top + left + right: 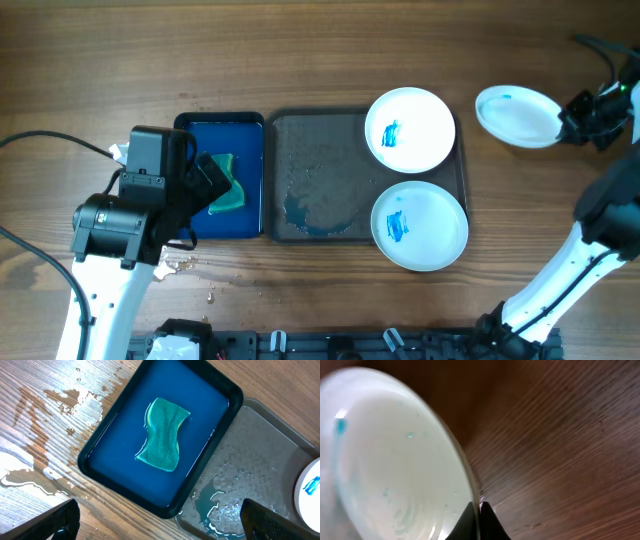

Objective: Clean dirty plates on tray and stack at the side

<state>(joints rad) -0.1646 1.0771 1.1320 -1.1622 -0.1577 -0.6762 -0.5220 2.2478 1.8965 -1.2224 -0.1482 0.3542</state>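
The left end effector [210, 182] hangs with its jaws spread wide over the blue tray [250, 130] and holds nothing. Directly beneath it a teal sponge [162, 435] lies soaking in the blue liquid, and wet patches [75, 400] mark the desk [320, 50] beside that tray. Just to its right, edge to edge with the blue tray, sits the dark grey tray [320, 140], with a bluish puddle [300, 212] in the corner nearest this end effector. Farther right, two plates rest on the tray's right end, both reaching past its rim: the upper plate [410, 130] and the lower plate [420, 226], each with a blue smear at its centre. The right end effector [565, 120] is clamped on the rim of the third plate [515, 115]. This plate extends to its left, off the tray and over the desk, slightly tilted, with a small blue fleck near its edge.
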